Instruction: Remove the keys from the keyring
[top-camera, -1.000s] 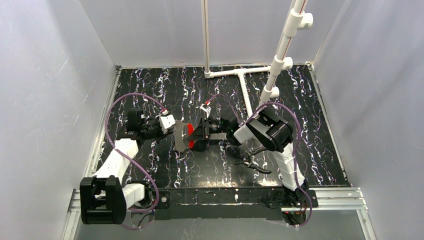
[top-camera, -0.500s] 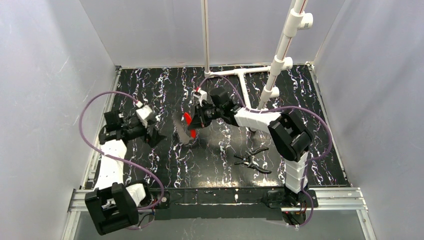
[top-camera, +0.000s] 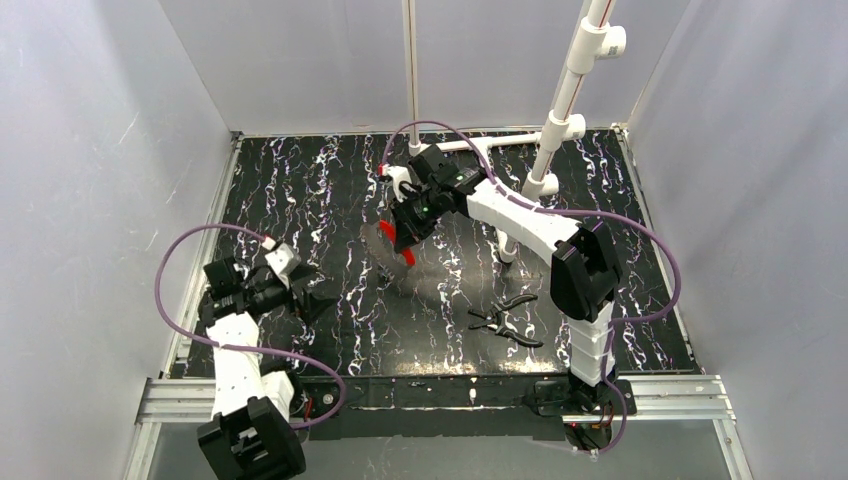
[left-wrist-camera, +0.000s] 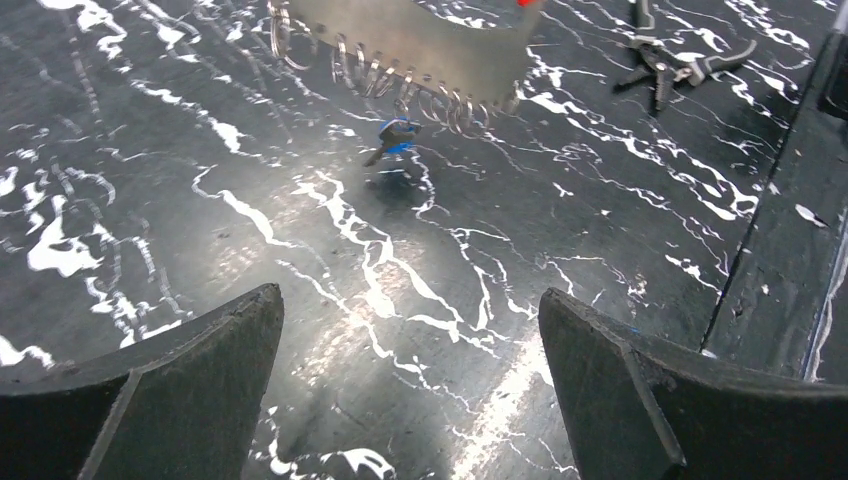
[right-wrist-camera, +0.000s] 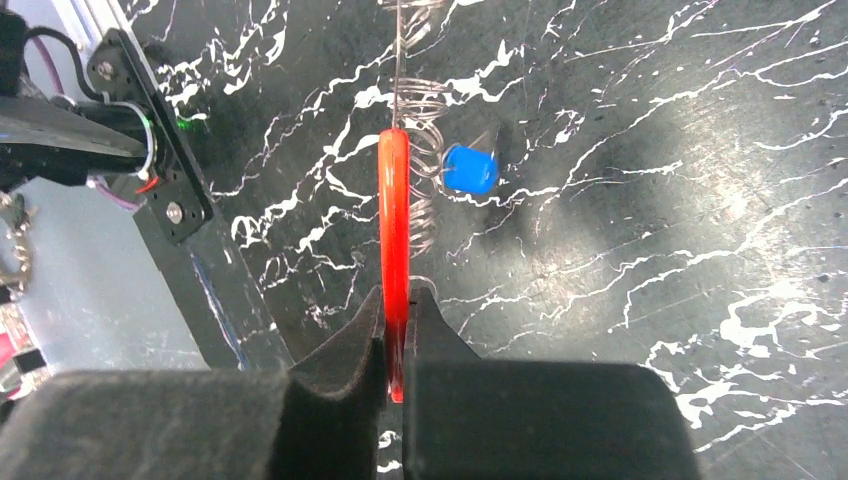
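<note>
My right gripper (top-camera: 405, 230) (right-wrist-camera: 397, 295) is shut on the near end of the red keyring (right-wrist-camera: 393, 200) (top-camera: 402, 248), held above the middle of the table. From the keyring extends a blurred silvery-grey metal plate with several thin wire rings (right-wrist-camera: 420, 150) along its edge. A tiny blue-headed key (right-wrist-camera: 470, 168) (left-wrist-camera: 397, 130) sits just beside those rings. My left gripper (top-camera: 312, 298) (left-wrist-camera: 410, 320) is wide open over bare table at the left, well short of the keyring, with nothing between its fingers.
Black-handled pliers (top-camera: 505, 322) (left-wrist-camera: 665, 62) lie on the marbled table (top-camera: 300, 190) right of centre. A white pipe frame (top-camera: 545, 150) stands at the back right. Grey walls close in both sides, and a metal rail (top-camera: 660, 392) runs along the near edge.
My left gripper opened wide and drew back left and nearer. My right gripper tightened on the keyring and carried it with its plate toward the far side.
</note>
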